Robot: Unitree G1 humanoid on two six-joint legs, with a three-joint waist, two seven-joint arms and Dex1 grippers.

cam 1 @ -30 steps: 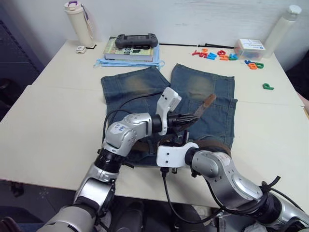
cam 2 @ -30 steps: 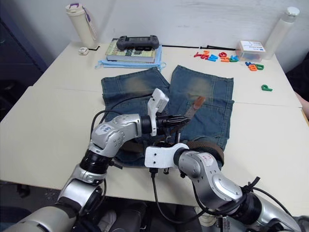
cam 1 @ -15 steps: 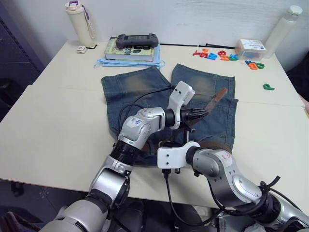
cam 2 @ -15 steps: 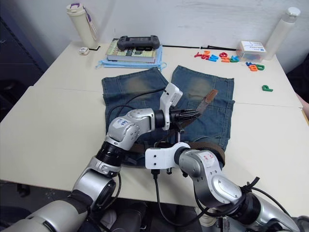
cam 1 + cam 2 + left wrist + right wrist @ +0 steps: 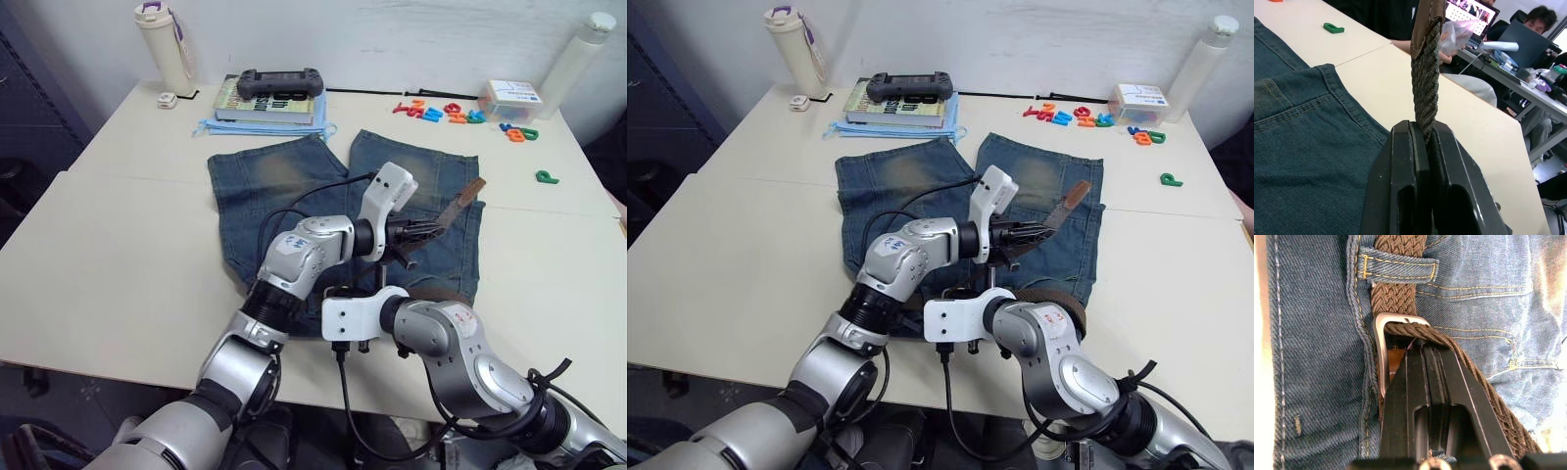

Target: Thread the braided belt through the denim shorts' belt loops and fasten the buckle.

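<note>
Table (image 5: 118, 245), braided belt (image 5: 1426, 93) clamped in left gripper (image 5: 427, 230)

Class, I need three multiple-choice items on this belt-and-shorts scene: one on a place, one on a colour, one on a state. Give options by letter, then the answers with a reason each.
1. Where does the game controller sit?
A. On the stacked books
B. On the denim shorts
C. Beside the plastic letters

2. What colour is the lone plastic letter lying apart near the table's right edge?
A. Red
B. Green
C. Blue

3. How is the left tool with the braided belt?
A. Open above it
B. Shut on it, tan tip raised
C. Pressing it flat on the table

Answers:
1. A: it rests on the books behind the denim shorts.
2. B: the piece is green.
3. B: the left wrist view shows both fingers clamped on the braid, with the tip lifted off the cloth.
</note>
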